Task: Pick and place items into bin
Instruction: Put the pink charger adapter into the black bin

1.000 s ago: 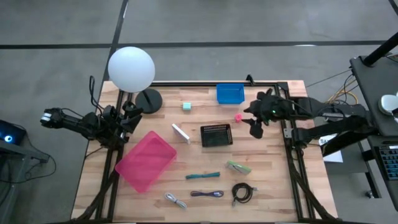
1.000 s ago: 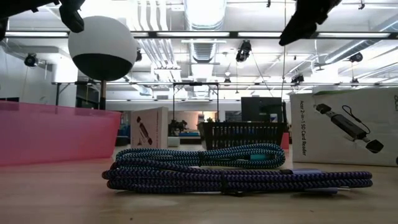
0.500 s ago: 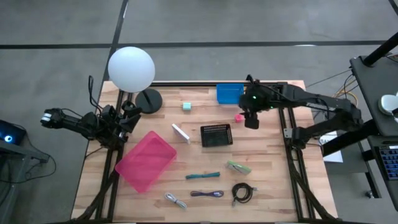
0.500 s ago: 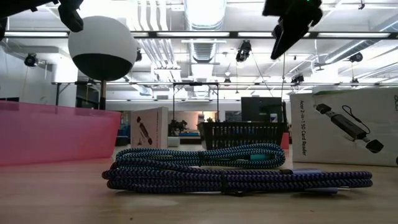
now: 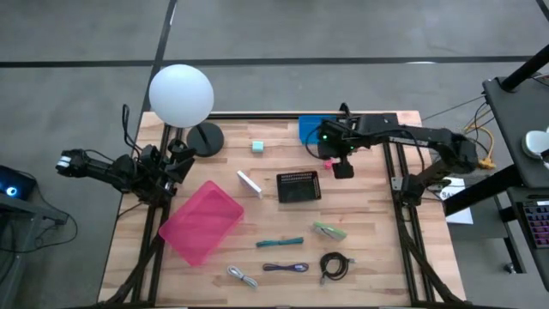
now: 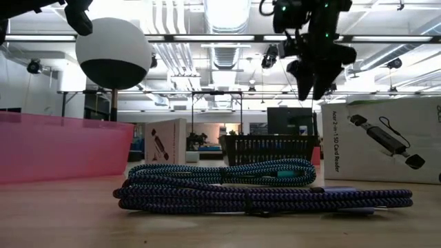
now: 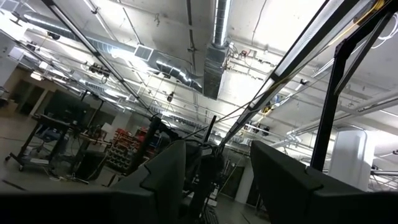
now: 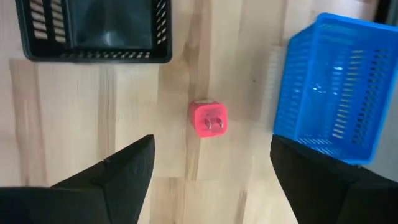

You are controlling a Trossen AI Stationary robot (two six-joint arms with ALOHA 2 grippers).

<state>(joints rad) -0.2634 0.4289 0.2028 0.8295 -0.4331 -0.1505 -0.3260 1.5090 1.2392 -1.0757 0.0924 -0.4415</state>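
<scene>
Left gripper (image 5: 182, 165) parked high over the counter's (image 5: 377, 257) left part, well apart from everything; fingers part open, empty. Right gripper (image 5: 342, 166) is the near one: over the tiny pink cube (image 8: 208, 118), fingers wide apart, empty, cube centred in the gap but still below. Cube sits between black basket (image 8: 93, 28) and blue bin (image 8: 336, 87). Versus a second ago: right arm swung in leftward, fingers spread wider.

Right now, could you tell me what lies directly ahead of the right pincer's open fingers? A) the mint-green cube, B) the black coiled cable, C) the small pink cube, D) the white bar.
C: the right wrist view shows the small pink cube on the wood ahead of the right pincer, between the black basket and the blue basket.
</scene>
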